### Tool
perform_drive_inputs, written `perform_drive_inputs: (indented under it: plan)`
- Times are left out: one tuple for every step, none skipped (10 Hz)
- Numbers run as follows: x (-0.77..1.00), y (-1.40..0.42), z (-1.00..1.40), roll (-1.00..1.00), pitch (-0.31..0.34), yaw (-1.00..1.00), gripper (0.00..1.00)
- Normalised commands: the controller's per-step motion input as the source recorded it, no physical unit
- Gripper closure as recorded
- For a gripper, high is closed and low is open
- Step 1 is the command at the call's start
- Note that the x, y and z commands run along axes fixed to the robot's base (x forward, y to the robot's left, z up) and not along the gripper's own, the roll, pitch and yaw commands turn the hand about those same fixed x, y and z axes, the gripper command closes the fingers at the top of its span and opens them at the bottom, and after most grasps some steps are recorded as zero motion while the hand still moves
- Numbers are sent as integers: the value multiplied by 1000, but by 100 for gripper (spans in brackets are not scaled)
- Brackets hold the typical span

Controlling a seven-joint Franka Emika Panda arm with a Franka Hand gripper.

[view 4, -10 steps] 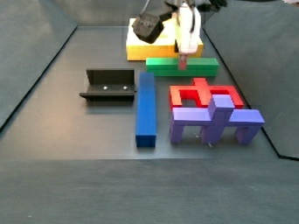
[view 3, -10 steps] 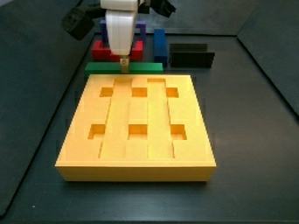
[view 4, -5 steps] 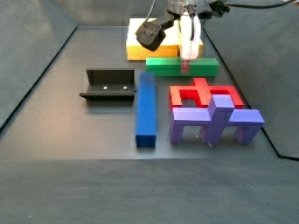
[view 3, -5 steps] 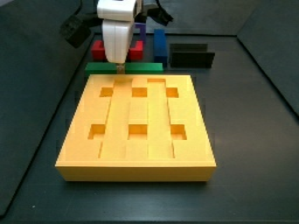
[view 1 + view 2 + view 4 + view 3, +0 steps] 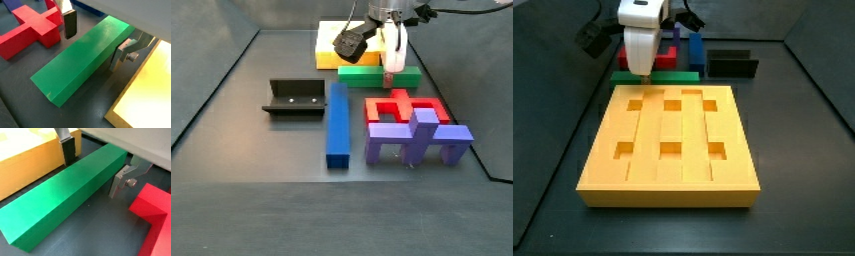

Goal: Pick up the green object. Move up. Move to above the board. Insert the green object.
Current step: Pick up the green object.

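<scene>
The long flat bright green rectangular bar point(image 5: 85, 59) lies between the two silver plate fingers of the gripper point(image 5: 98, 38). In both wrist views one finger with its dark pad point(image 5: 69, 151) stands on one long side of the bar and the other finger point(image 5: 124, 180) on the opposite side. The jaws stand open around the bar, and they do not press it.

In a side view the gripper point(image 5: 643, 72) is at 12 o'clock from the large yellow slab with six square holes point(image 5: 669, 140), and the green bar point(image 5: 676, 75) lies on the floor just beside the slab's far edge. A red cross-shaped block point(image 5: 33, 27) lies near the bar.

No writing can be read. The bar's far end is hidden behind the gripper body.
</scene>
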Motion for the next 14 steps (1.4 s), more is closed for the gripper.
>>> perform_drive_inputs:
  plan:
    - [0,0,0,0,0,0,100]
    - [0,0,0,0,0,0,100]
    - [0,0,0,0,0,0,100]
    - [0,0,0,0,0,0,100]
    - [0,0,0,0,0,0,100]
    - [0,0,0,0,0,0,100]
    - [0,0,0,0,0,0,100]
    - [0,0,0,0,0,0,100]
    - [0,0,0,0,0,0,100]
    - [0,0,0,0,0,0,100]
    - [0,0,0,0,0,0,100]
    - [0,0,0,0,0,0,100]
    - [0,0,0,0,0,0,100]
    - [0,0,0,0,0,0,100]
